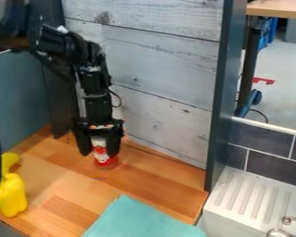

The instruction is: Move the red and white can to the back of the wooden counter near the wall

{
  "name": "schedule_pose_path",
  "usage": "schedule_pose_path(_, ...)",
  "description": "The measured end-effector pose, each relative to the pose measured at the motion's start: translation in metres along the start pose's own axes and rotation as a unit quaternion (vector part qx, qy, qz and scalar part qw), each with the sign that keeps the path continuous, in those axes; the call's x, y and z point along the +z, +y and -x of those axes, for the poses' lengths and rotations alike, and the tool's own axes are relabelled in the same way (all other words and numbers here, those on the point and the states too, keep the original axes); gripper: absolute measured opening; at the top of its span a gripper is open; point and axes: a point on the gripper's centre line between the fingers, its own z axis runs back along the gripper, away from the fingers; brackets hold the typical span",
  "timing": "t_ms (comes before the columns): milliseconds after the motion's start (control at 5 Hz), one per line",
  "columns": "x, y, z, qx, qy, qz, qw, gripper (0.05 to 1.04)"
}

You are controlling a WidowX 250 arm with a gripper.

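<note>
And there, near the plank wall (pixel 169 88), the red-and-white container (pixel 105 161) sits partly hidden within the black hand (pixel 101 152), though I can't tell whether it's pinched.

I find my arm (pixel 94 76) matte black, its joints blocky; a pale grey strip (pixel 81 101) marks one link. One thin black cable (pixel 119 98) loops outward. Gripper (pixel 99 149): black, angular.

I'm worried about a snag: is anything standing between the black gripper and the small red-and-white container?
Nothing visible: the black gripper is already down around the small red-and-white container. The teal cloth and yellow pepper-shaped toy lie clear of both.
</note>
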Motion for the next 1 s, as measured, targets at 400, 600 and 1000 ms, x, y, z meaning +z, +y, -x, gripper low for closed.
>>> schedule_pose_path(400,0.002,0.014,0.002,0.009,0.001,-0.007,0.9999,1.001)
schedule_pose_path(600,0.010,0.013,0.017,0.003,-0.005,-0.017,0.9998,1.001)
schedule_pose_path(1000,0.055,0.003,0.078,-0.063,-0.007,-0.083,0.9945,1.001)
